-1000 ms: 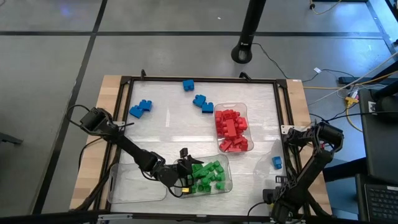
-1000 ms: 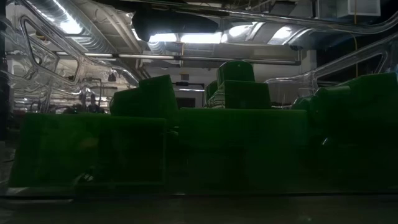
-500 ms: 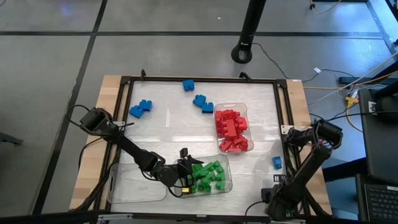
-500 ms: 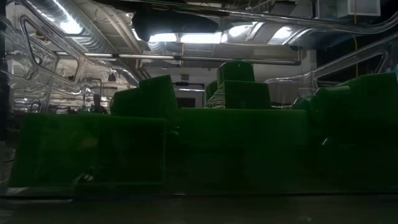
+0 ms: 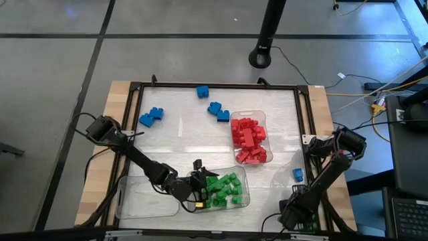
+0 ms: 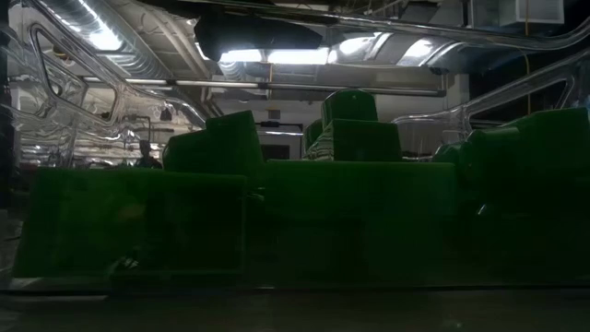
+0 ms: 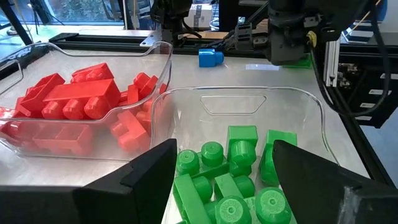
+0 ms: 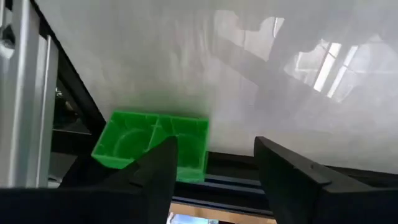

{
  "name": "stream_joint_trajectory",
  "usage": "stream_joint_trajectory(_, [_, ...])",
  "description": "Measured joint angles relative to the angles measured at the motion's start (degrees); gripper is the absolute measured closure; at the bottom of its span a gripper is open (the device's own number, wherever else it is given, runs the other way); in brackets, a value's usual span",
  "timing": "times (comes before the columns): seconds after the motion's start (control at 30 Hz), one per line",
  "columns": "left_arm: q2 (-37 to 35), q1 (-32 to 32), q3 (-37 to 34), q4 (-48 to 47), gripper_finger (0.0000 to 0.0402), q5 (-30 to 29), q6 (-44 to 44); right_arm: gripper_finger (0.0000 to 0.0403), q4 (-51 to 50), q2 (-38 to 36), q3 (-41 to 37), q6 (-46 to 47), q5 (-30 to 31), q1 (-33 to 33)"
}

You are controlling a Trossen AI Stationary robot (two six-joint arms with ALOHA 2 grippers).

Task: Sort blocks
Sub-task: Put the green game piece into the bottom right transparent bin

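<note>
Grey floor (image 5: 53, 60) (dark seams), ceiling ducts (image 6: 120, 46)

The left arm reaches from the table's left edge diagonally toward the near edge, its wrist low, and the left gripper (image 5: 198, 181) hangs with its fingers (image 7: 146, 177) spread apart, nothing between them. The right arm folds back from the right edge toward the near right corner, where the right gripper (image 5: 294, 215) points down, jaws parted and empty.

Lighting: even overhead, one view dim.
Low view dark, green blocks (image 6: 350, 184) blurred close to lens; window glare streaks the worktop (image 8: 249, 74) in right wrist view.
</note>
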Motion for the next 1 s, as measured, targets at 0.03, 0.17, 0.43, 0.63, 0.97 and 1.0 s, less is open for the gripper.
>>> stream_joint_trajectory(0.03, [0.0, 0.0, 0.0, 0.0, 0.0147, 0.0, 0.0, 0.0194, 0.5, 0.0, -0.4, 0.2, -0.3, 0.0])
stream_joint_trajectory(0.17, [0.0, 0.0, 0.0, 0.0, 0.0147, 0.0, 0.0, 0.0216, 1.7, 0.0, -1.9, 0.3, -4.2, 0.0])
stream_joint_trajectory(0.43, [0.0, 0.0, 0.0, 0.0, 0.0147, 0.0, 0.0, 0.0278, 5.2, 0.0, -5.5, -0.1, -8.0, 0.1])
stream_joint_trajectory(0.63, [0.0, 0.0, 0.0, 0.0, 0.0147, 0.0, 0.5, 0.0357, 6.3, 0.0, -5.6, -1.6, -5.4, 0.1])
stream_joint_trajectory(0.97, [0.0, 0.0, 0.0, 0.1, 0.0147, 0.0, 0.4, 0.0389, 3.3, -1.1, -1.2, -8.2, -0.2, -0.4])
stream_joint_trajectory(1.0, [0.0, 0.0, 0.0, 0.1, 0.0147, 0.0, 0.5, 0.0392, 2.5, -1.6, -0.3, -9.1, 0.6, -0.5])
